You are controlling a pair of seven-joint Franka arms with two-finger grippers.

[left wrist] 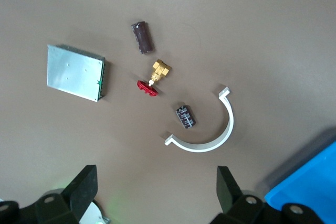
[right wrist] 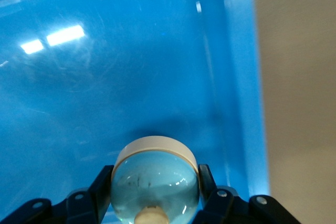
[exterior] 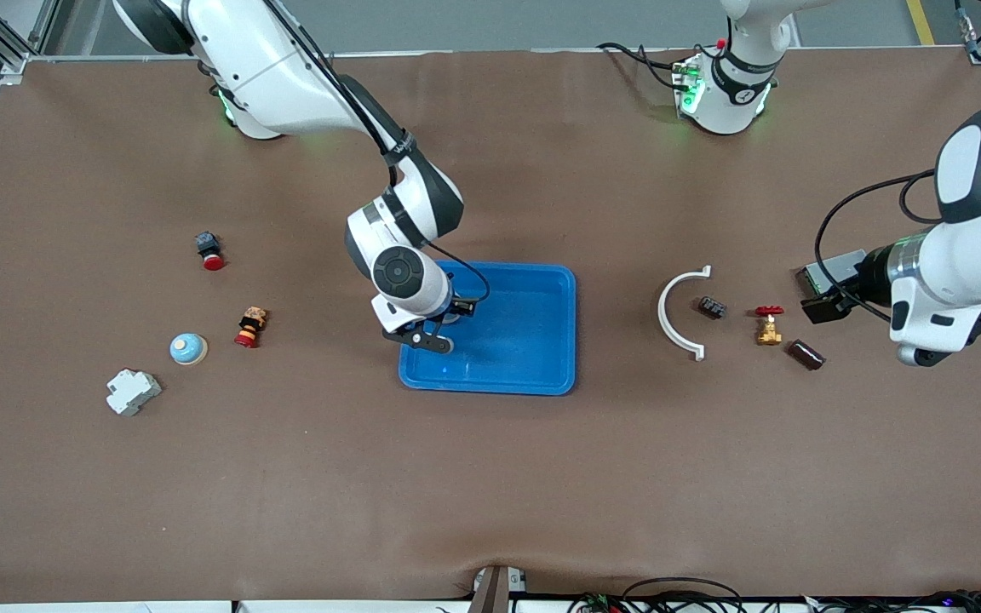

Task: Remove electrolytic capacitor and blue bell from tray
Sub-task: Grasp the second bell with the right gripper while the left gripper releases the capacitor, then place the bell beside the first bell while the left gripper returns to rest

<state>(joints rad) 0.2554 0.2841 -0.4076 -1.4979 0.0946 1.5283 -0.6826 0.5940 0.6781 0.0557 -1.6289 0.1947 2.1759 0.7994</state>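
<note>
My right gripper point(exterior: 442, 329) is shut on a light-blue bell with a cream base point(right wrist: 155, 163), held low inside the blue tray point(exterior: 542, 375), at the tray's end toward the right arm. I cannot tell whether the bell touches the tray floor point(right wrist: 105, 77). A small black capacitor point(exterior: 713, 306) lies on the table beside a white curved clip point(exterior: 669, 315); it also shows in the left wrist view point(left wrist: 185, 116). My left gripper point(exterior: 824, 305) is open and empty over the table near a grey metal box point(left wrist: 76, 73), apart from the capacitor.
A red-handled brass valve point(exterior: 768, 326) and a brown cylinder point(exterior: 806, 354) lie near the capacitor. Toward the right arm's end lie a second blue bell point(exterior: 188, 348), two red push buttons point(exterior: 211, 251) point(exterior: 249, 329) and a white breaker point(exterior: 132, 392).
</note>
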